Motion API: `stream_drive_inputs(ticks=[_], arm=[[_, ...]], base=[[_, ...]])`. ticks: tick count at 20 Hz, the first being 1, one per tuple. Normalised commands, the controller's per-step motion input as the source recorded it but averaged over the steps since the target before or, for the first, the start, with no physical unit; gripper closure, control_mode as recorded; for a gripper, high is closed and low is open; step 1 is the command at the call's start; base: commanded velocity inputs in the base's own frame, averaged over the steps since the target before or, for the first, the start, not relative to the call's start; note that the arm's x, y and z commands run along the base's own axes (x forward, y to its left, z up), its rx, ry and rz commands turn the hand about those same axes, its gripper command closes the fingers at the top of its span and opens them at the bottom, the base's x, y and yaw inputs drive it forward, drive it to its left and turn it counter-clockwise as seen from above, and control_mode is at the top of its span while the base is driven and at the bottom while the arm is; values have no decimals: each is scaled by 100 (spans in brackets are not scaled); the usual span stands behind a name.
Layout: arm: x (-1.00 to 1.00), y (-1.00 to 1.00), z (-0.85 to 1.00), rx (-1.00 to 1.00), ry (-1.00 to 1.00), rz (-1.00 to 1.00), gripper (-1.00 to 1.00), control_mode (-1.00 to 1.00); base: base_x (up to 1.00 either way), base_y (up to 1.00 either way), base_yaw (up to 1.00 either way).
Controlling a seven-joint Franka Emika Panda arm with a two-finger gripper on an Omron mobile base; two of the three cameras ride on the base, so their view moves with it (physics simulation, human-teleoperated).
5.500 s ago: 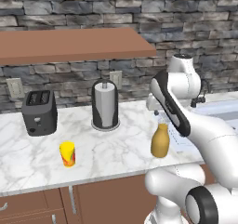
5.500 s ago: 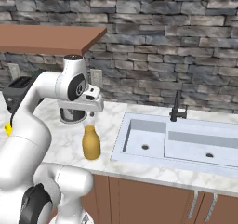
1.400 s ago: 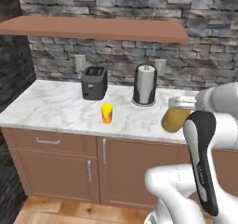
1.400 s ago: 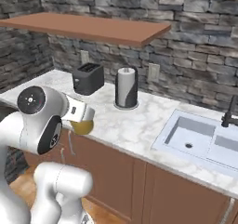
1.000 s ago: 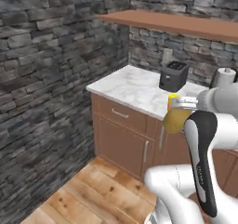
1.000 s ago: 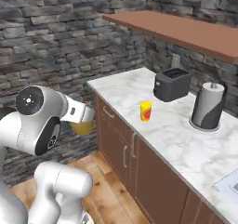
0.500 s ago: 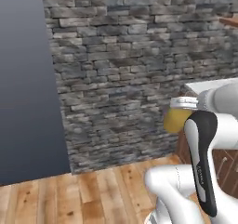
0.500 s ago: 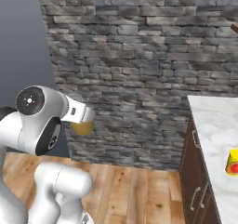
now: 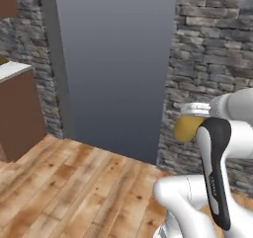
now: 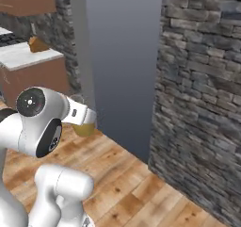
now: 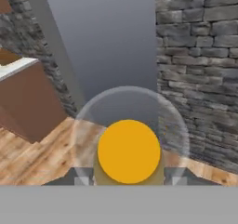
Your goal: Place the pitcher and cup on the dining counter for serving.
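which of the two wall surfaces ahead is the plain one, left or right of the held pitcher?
The smooth blue-grey panel, left of the pitcher. The wall to its right is rough grey stone blocks.

The pitcher (image 9: 186, 128) hung beside the white arm (image 9: 223, 148), above a wooden floor (image 9: 74, 182), facing a stone wall (image 9: 212, 49).

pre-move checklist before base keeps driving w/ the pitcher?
1. Pitcher in the claw: ok, it sits between the fingers in the hand view.
2. Pitcher carried off the wooden floor: ok, it hangs well above the planks.
3. Pitcher upright: cannot tell; arm covers most of it.
4. Dining counter in sight: ok, brown side and white top at left.
5. Path to counter: ok, bare floor in between.
6. Cup status: cannot tell.
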Motion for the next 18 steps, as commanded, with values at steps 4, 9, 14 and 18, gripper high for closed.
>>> stream_drive_inputs(ticks=[4, 9, 14, 18], arm=[[0, 0, 0, 0, 0, 0, 100, 100], [0, 0, 0, 0, 0, 0, 100, 100], [0, 0, 0, 0, 0, 0, 100, 100], [0, 0, 0, 0, 0, 0, 100, 100]], base=[[0, 10, 97], [15, 9, 90], [37, 8, 84], [61, 2, 76]])
